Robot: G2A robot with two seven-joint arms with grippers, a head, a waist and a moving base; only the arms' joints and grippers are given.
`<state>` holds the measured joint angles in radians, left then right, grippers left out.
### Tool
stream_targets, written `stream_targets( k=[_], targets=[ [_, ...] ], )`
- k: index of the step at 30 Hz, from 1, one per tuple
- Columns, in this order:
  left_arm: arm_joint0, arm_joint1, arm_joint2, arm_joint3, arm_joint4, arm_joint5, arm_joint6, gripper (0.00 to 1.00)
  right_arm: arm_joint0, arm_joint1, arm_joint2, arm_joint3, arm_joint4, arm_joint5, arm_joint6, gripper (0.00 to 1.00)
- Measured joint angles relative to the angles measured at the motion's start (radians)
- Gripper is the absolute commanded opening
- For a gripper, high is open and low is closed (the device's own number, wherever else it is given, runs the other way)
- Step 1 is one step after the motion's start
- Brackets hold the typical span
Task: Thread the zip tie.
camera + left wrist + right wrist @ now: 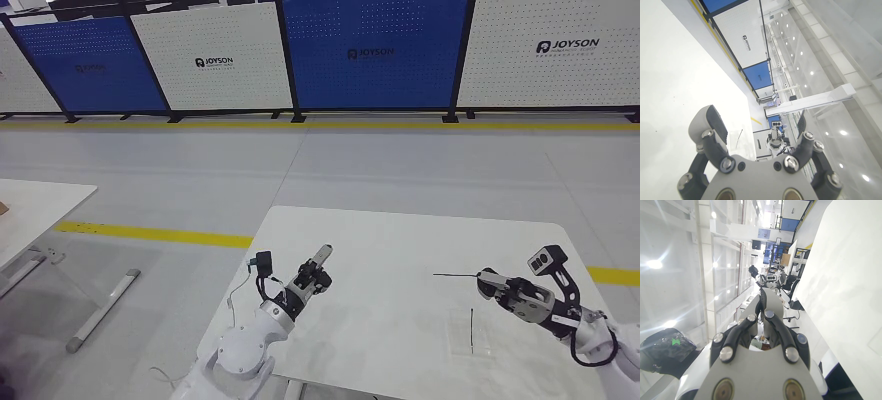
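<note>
Blue and white pegboard panels point(380, 50) line the hall behind a white counter point(380, 250), where the right gripper point(484, 281), near the counter's 3 o'clock edge, has its fingers pressed together on a black zip tie point(455, 274) that sticks out level toward 9 o'clock. A second zip tie point(472, 330) lies flat on the counter toward 5 o'clock, running 12 to 6, near that gripper. At 9 to 10 o'clock the left gripper point(319, 258) hovers with its fingers point(715, 121) spread wide.
</note>
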<state>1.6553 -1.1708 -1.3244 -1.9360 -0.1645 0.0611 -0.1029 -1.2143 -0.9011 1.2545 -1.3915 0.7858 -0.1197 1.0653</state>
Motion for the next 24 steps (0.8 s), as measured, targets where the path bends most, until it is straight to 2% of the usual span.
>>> stream_targets(
  k=[8,10,13,18,20,22,24],
  targets=[
    [0.002,0.000,0.000,0.002,-0.004,-0.002,-0.001,1.00,-0.003,-0.001,0.004,-0.004,-0.011,-0.010,-0.015,0.00],
    [-0.003,0.000,0.003,0.020,-0.029,0.011,-0.034,1.00,-0.014,-0.005,-0.001,-0.035,-0.058,-0.031,-0.090,0.00],
    [-0.021,-0.001,0.019,0.056,-0.054,0.029,-0.086,1.00,-0.023,-0.015,-0.042,-0.081,-0.096,-0.034,-0.156,0.00],
    [-0.068,-0.007,0.065,0.114,-0.123,0.062,-0.174,1.00,-0.002,-0.038,-0.131,-0.073,-0.145,-0.021,-0.195,0.00],
    [-0.082,-0.011,0.075,0.134,-0.214,0.072,-0.222,1.00,0.003,-0.042,-0.146,-0.066,-0.144,-0.011,-0.189,0.00],
    [-0.084,-0.012,0.076,0.138,-0.271,0.073,-0.229,1.00,0.003,-0.042,-0.145,-0.066,-0.144,-0.011,-0.188,0.00],
    [-0.084,-0.012,0.075,0.137,-0.251,0.072,-0.223,1.00,0.002,-0.042,-0.144,-0.067,-0.144,-0.011,-0.188,0.00]
  ],
)
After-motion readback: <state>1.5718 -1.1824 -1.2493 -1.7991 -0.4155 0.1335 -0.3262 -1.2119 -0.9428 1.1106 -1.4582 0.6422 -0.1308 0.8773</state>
